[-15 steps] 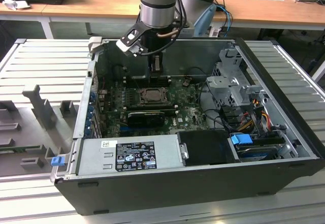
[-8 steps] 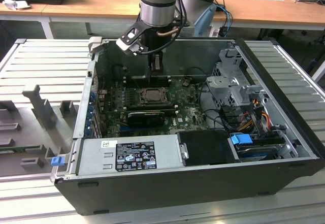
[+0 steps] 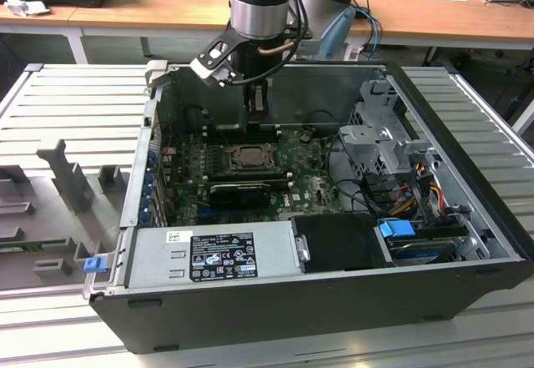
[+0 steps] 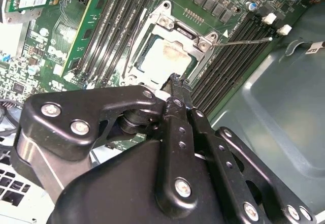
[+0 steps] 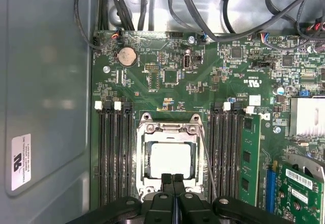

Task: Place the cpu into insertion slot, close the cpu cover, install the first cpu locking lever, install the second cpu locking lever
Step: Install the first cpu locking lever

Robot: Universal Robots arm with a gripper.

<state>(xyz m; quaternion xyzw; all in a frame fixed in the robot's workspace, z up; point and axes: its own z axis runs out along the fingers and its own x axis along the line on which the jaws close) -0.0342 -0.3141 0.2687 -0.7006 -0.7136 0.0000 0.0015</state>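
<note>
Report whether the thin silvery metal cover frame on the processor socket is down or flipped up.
Down: the thin silvery cpu cover lies flat, framing the pale square cpu through its cut-out.

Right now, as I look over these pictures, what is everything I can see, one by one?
computer case: one, dark grey, lying open on the table
table: one, grey slatted metal, under the case
desk: one, wooden, behind the case
power supply: one, silvery, along the case's near wall in the exterior view
motherboard: one, green, on the case floor
cpu: one, silver-grey, mid-motherboard
cpu cover: one, silvery frame, lying around the cpu
locking levers: two, thin silvery wire, either side of the cpu cover
coin battery: one, silver, on the motherboard, apart from the cpu cover
memory stick: one, green, to one side of the cpu cover
arm: one, silver-grey, above the case
hand: one, black, fingers together, tip at the cpu cover's edge
</note>
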